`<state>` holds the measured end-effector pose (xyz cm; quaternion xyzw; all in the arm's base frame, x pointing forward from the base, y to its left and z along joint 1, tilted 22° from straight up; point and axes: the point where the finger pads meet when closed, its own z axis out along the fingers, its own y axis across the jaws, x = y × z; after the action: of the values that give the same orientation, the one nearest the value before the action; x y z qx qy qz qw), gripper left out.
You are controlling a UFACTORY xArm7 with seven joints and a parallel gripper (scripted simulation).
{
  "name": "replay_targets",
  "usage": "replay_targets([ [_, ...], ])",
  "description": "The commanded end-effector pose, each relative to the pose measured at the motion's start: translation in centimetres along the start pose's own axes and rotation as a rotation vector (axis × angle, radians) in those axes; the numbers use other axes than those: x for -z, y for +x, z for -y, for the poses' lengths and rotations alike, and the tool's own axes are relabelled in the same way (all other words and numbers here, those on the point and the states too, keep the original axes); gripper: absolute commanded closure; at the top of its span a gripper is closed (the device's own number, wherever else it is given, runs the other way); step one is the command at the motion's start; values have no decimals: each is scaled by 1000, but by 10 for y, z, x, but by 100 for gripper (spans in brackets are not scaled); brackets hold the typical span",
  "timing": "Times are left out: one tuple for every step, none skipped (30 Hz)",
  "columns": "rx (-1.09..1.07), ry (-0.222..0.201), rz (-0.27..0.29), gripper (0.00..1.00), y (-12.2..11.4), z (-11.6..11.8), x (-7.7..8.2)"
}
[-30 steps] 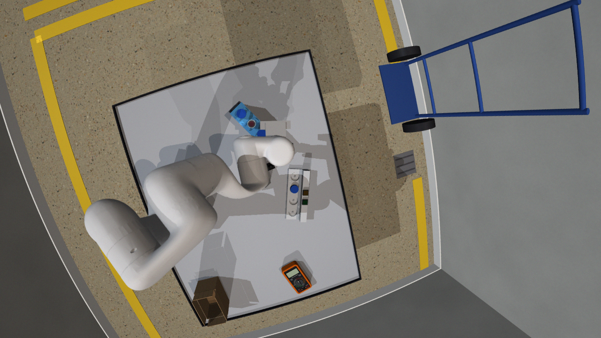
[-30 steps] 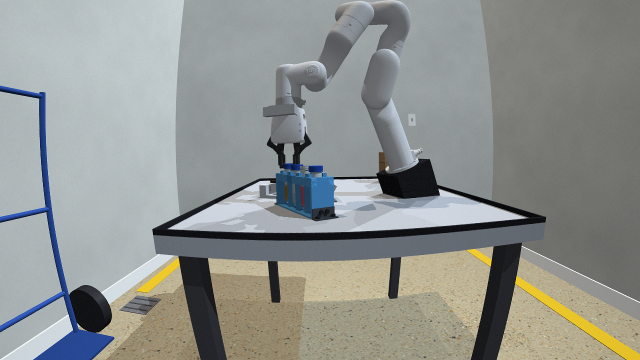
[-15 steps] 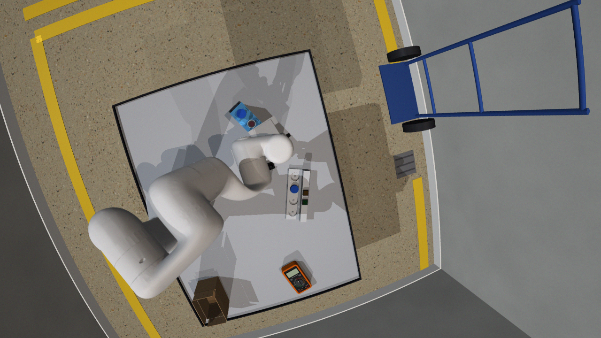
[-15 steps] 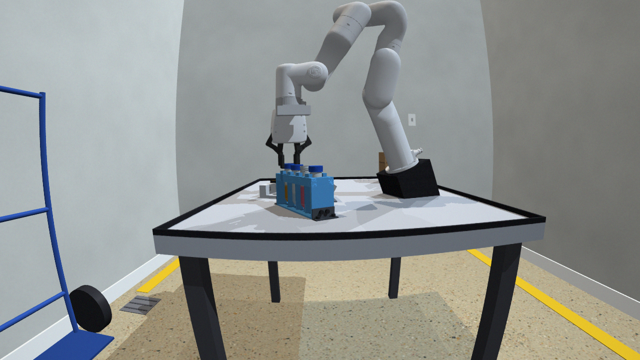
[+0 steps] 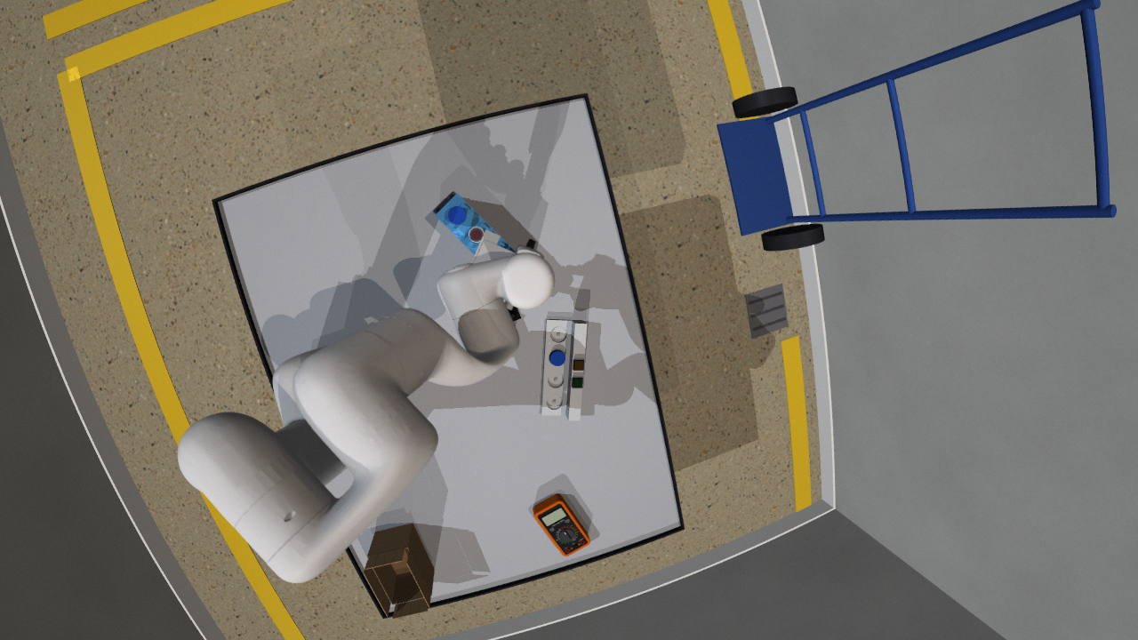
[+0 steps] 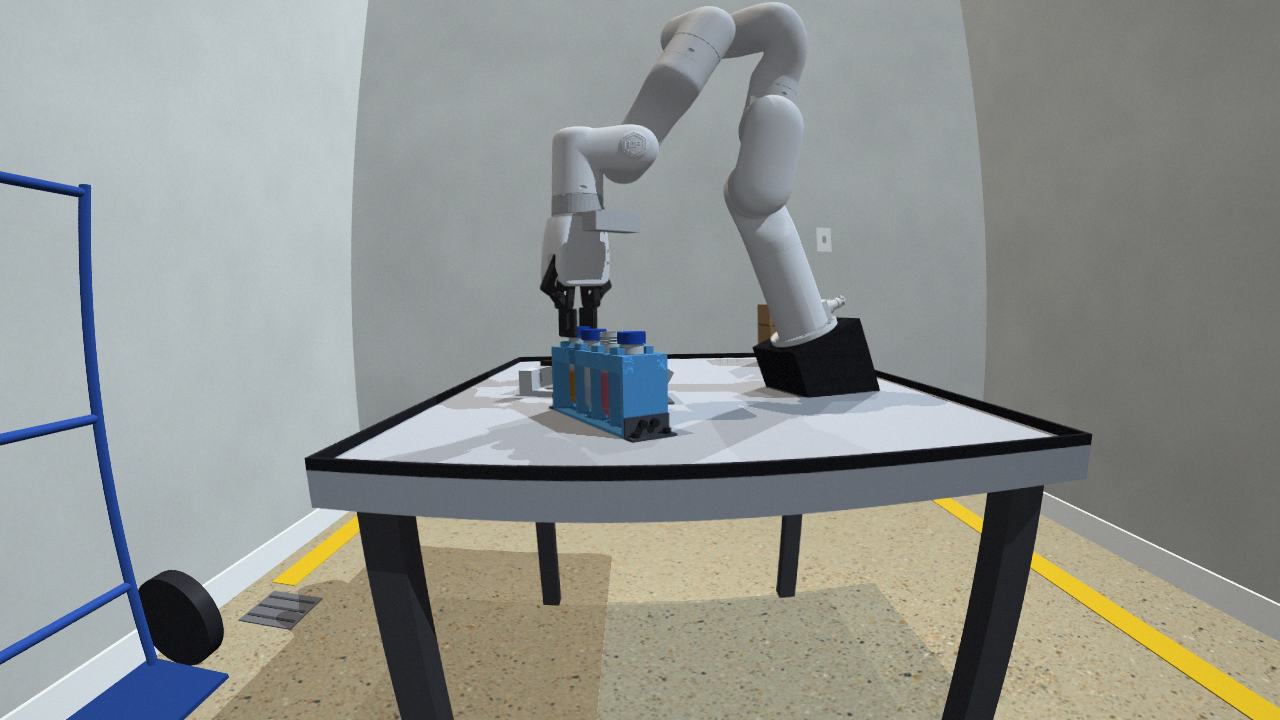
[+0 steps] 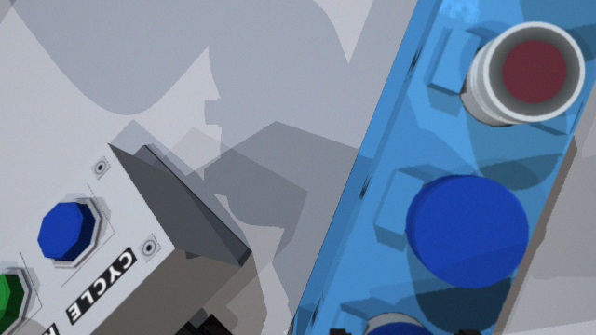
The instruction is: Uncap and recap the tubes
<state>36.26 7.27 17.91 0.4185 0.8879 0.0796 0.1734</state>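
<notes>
The blue decapping station (image 5: 445, 208) (image 6: 626, 394) (image 7: 372, 261) stands on the table. Tube 1 (image 5: 455, 213) is capped. Tube 2 (image 5: 476, 234) (image 7: 531, 72) is open and shows red liquid. Tube 3 (image 7: 467, 230) is capped. My gripper (image 6: 577, 327) (image 7: 400, 332) points straight down and is shut on the blue cap of tube 4 (image 7: 396, 329), which just shows at the bottom edge of the wrist view. A blue cap (image 5: 556, 357) sits in the second nest of the cap tray (image 5: 551, 407). Both lamps (image 5: 577, 372) look dark. The blue CYCLE key (image 7: 65, 230) and green READY key (image 7: 6, 298) are unlit.
An orange multimeter (image 5: 561, 523) lies near the table's edge. A cardboard box (image 5: 397, 569) stands beside the arm's base. A blue hand truck (image 5: 915, 159) (image 6: 80, 429) stands on the floor off the table. The arm hides tube 4 in the overhead view.
</notes>
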Motion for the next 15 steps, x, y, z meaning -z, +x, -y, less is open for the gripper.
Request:
replay_targets([
  [263, -26, -22, 100, -1, -1, 1],
  [310, -27, -21, 100, -1, -1, 1],
  [346, -26, -19, 100, -1, -1, 1],
  [383, -26, -19, 100, -1, -1, 1],
  [416, -28, -20, 100, -1, -1, 1],
  [416, -28, -20, 100, -1, -1, 1],
  [416, -28, -20, 100, -1, -1, 1],
  [416, -28, -20, 100, -1, -1, 1],
  [416, -28, -20, 100, -1, -1, 1],
  [416, -28, -20, 100, -1, -1, 1],
  [416, -28, -20, 100, -1, -1, 1],
  [416, -28, -20, 100, -1, -1, 1],
  [416, -28, -20, 100, -1, -1, 1],
  [416, -28, -20, 100, -1, -1, 1],
  [416, -28, -20, 100, -1, -1, 1],
])
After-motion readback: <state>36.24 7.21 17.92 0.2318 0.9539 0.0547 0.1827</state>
